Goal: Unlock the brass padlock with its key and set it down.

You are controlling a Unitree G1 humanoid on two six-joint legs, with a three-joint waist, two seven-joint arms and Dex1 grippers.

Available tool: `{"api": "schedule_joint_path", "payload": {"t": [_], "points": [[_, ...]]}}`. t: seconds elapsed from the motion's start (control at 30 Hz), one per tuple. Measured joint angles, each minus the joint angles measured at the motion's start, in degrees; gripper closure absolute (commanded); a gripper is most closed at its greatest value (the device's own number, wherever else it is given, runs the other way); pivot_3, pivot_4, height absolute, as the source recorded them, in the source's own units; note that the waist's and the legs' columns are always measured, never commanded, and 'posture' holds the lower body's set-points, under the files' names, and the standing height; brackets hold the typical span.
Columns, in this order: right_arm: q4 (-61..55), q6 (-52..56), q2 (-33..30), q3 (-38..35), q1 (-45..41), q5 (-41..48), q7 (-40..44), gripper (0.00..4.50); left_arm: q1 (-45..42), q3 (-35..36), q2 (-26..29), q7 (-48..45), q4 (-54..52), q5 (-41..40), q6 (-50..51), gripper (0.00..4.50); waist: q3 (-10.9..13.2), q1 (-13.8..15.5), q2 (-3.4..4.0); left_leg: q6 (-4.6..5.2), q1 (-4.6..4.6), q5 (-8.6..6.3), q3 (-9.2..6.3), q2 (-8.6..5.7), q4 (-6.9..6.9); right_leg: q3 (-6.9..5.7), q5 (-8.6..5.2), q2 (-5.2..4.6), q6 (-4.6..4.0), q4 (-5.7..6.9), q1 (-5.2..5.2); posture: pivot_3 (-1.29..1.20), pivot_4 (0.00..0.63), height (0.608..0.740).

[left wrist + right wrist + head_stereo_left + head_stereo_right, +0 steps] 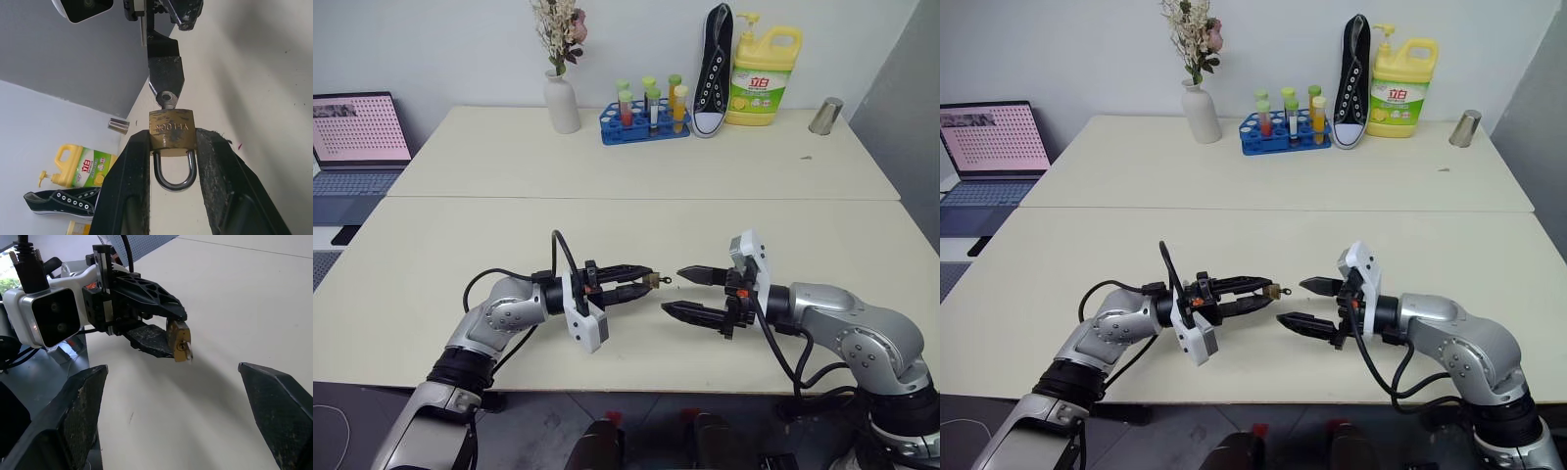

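The brass padlock (171, 129) sits clamped in the left gripper (172, 147).

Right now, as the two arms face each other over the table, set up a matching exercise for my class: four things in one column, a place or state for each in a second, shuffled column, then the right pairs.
Things
1. brass padlock
2. right gripper
3. key
4. sneaker

Places or states
A. leans upright against the back wall
B. open, holding nothing
C. pinched between the fingers of the left gripper
D. sticks out of the lock's body, opposite the shackle

Pairs: 1-C, 2-B, 3-D, 4-A
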Motion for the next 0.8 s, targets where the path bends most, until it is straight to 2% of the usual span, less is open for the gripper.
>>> {"api": "schedule_joint_path", "payload": {"t": [0.23, 0.4, 0.77, 0.8], "points": [[0.15, 0.11, 0.7, 0.05, -0.51, 0.02, -0.77, 2.61, -0.06, -0.36, 0.4, 0.79, -0.02, 0.14, 0.12, 3.52, 0.0, -0.01, 0.0, -0.02, -0.15, 0.01, 0.02, 0.01, -0.11, 0.04, 0.0, 0.0, -0.01, 0.03, -0.26, 0.0, 0.15, 0.74], [0.45, 0.22, 0.66, -0.05, -1.03, -0.15, -1.21, 4.47, -0.12, -1.24, 0.39, 1.12, -0.16, 0.61, 0.03, 3.52, 0.0, -0.01, 0.0, -0.03, -0.32, 0.02, 0.01, 0.0, -0.11, 0.03, 0.01, 0.0, -0.02, 0.03, -0.41, 0.0, 0.15, 0.74], [0.69, 0.29, 0.5, 0.34, -1.06, -0.89, -1.22, 4.5, -0.11, -1.6, 0.39, 1.51, -0.24, 1.48, 0.15, 3.52, 0.0, -0.02, 0.0, -0.03, -0.35, 0.02, 0.01, 0.0, -0.11, 0.01, 0.01, 0.0, -0.02, 0.03, -0.43, 0.0, 0.15, 0.74], [0.76, 0.29, 0.61, 0.3, -1.07, -0.94, -1.23, 4.32, -0.11, -1.61, 0.38, 1.68, -0.24, 1.62, 0.16, 3.52, 0.0, -0.02, 0.0, -0.03, -0.35, 0.02, 0.01, 0.0, -0.11, 0.01, 0.01, 0.0, -0.02, 0.03, -0.43, 0.0, 0.15, 0.74]]}}
